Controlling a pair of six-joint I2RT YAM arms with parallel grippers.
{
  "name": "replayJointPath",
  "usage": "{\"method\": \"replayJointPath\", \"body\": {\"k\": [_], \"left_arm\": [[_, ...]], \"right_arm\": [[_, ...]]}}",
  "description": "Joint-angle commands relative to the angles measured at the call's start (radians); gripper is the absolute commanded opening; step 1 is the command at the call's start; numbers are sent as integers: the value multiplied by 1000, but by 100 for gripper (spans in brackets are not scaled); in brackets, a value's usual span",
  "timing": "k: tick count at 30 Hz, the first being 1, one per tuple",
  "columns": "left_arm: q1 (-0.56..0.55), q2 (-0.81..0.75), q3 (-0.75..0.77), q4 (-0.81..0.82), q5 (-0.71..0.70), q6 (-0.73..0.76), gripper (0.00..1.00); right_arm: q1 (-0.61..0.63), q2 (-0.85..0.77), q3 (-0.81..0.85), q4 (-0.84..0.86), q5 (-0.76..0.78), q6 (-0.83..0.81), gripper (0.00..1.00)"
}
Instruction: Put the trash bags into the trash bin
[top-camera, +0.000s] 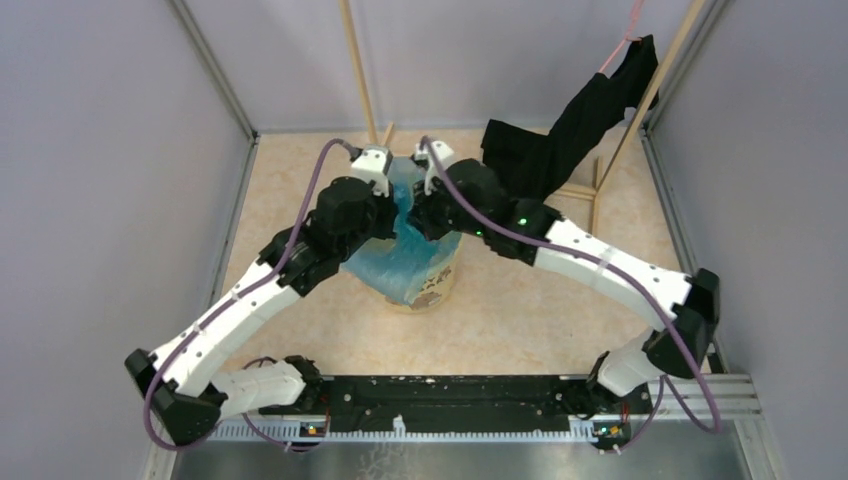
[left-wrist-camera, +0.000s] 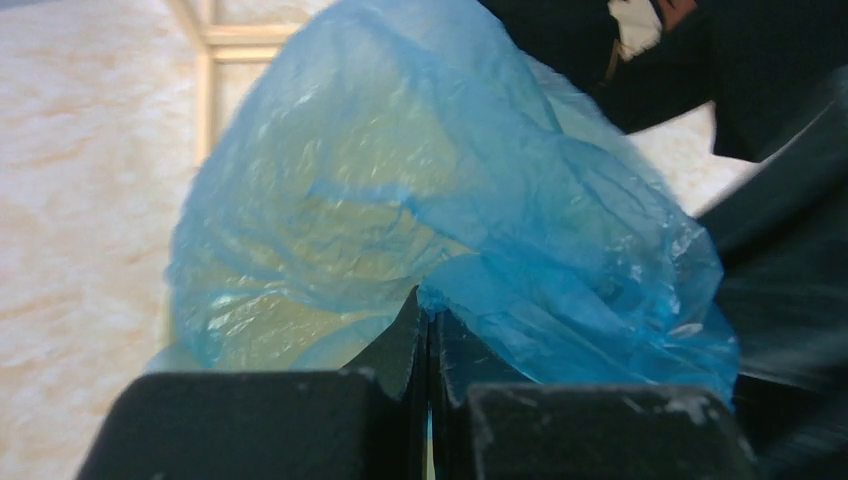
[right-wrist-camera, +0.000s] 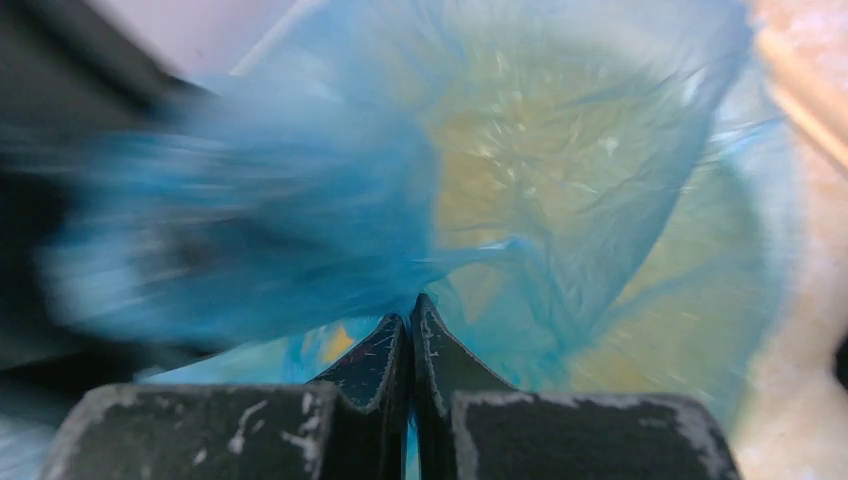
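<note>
I've got both arms folded out wide at the elbows, forearms running inward so the two wrists nearly face each other at the centre. My left gripper (left-wrist-camera: 428, 318) has its fingers pressed flat together, pinching a fold of the trash bag (left-wrist-camera: 450, 200). My right gripper (right-wrist-camera: 411, 312) is clamped on the film likewise (that view is partly blurred).
</note>
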Motion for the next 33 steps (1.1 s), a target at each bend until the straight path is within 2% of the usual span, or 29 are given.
{"method": "replayJointPath", "body": {"k": [1, 5, 7, 10, 14, 20, 23, 27, 33], "left_arm": [[4, -146, -81, -45, -173, 27, 0], [4, -184, -215, -61, -227, -4, 0], [4, -184, -238, -57, -201, -19, 0], [4, -175, -220, -19, -108, -16, 0], [4, -128, -155, 10, -73, -8, 0], [5, 5, -57, 98, 18, -39, 0], [6, 82, -55, 163, 66, -79, 0], [6, 169, -58, 122, 110, -165, 0], [6, 81, -149, 71, 52, -168, 0]], "right_arm": [[53, 121, 17, 66, 110, 42, 0], [71, 212, -2, 95, 228, 82, 0], [71, 234, -15, 109, 264, 87, 0], [69, 227, -34, 123, 302, 81, 0], [68, 140, -55, 121, 352, 60, 0], [50, -41, -129, 160, 339, 51, 0], [35, -98, -183, 194, 317, 65, 0], [31, -126, -201, 205, 278, 64, 0], [31, -76, -152, 214, 225, 16, 0]]}}
